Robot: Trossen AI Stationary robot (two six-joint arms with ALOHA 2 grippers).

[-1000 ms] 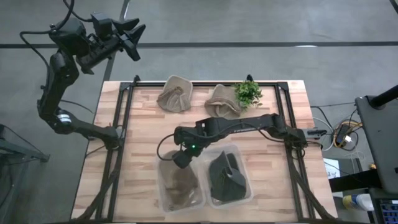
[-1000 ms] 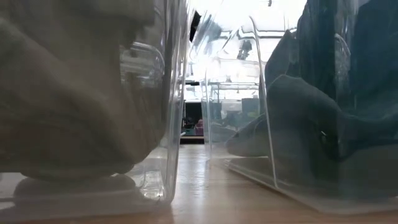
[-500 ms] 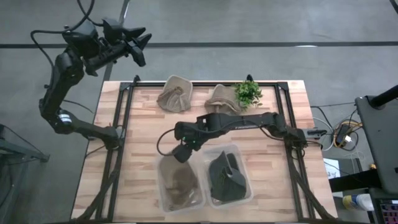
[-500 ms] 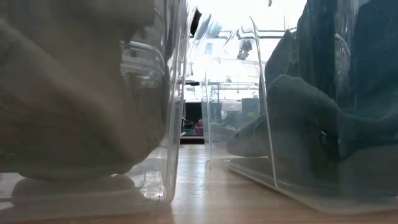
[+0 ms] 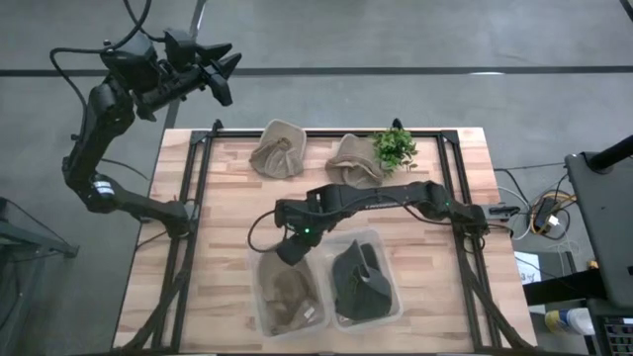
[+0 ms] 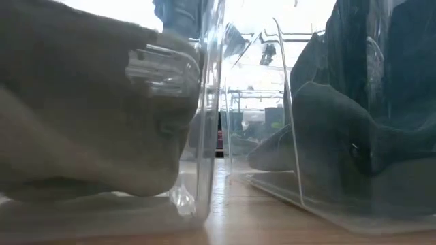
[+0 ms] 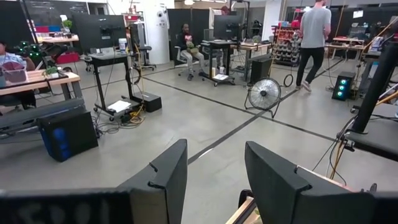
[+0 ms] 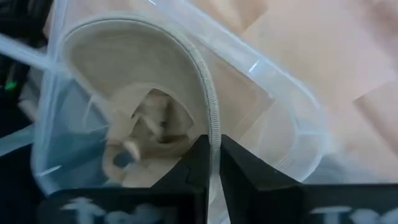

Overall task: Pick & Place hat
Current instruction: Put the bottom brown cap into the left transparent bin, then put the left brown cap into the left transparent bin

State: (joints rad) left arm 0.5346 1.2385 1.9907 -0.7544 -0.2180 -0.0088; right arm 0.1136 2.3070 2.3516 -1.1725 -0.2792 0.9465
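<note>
From above, the right end effector (image 5: 289, 252) sits low at the far rim of the left clear bin (image 5: 259, 297), and a tan hat (image 5: 287, 293) lies inside that bin. The right wrist view gives what the overhead cannot: the two dark fingers (image 8: 196, 163) pinched tight together on the hat's pale brim edge, the hat (image 8: 137, 124) hanging down into the clear bin (image 8: 292, 134). Beside it, the second clear bin (image 5: 391, 297) holds a dark hat (image 5: 361, 280).

Down at counter height, the low view is nearly all plastic: the tan hat (image 6: 82, 116) presses against the wall of its bin (image 6: 208, 136), the dark hat (image 6: 354, 122) fills the bin on the other side, and a strip of lit room shows between them.

The left end effector (image 5: 213, 69) hangs well off the counter, out over the grey floor, and its wrist view shows the fingers (image 7: 165, 177) spread apart on nothing.

On the wooden counter (image 5: 227, 218), two more tan hats (image 5: 278, 150) (image 5: 353, 159) lie near the far edge, a small green plant (image 5: 395, 147) just beside the second.

Beyond, the left wrist view takes in a workshop: desks, a floor fan (image 7: 265, 95), a seated person (image 7: 186, 43) and a standing person (image 7: 314, 37).
</note>
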